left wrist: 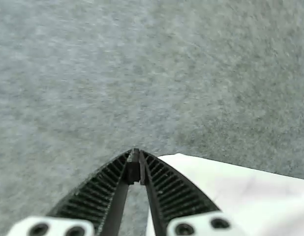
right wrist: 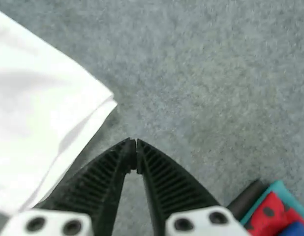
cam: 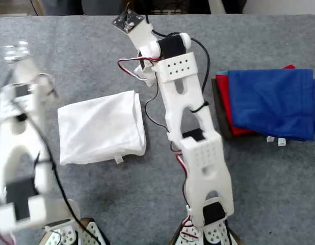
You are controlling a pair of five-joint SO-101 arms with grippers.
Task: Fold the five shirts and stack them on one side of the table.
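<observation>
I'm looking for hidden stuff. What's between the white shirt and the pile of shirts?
The right arm stretches over the grey table between the white shirt and the pile, as the high view shows.

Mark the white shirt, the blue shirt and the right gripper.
white shirt (cam: 100,127), high view, middle of the folded cloth.
blue shirt (cam: 272,102), high view, middle of its top face.
right gripper (right wrist: 133,146), right wrist view, where the shut fingertips meet.

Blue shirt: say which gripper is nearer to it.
Right. The right gripper is off the corner of the white shirt facing the blue shirt; the left gripper is off its opposite side.
</observation>
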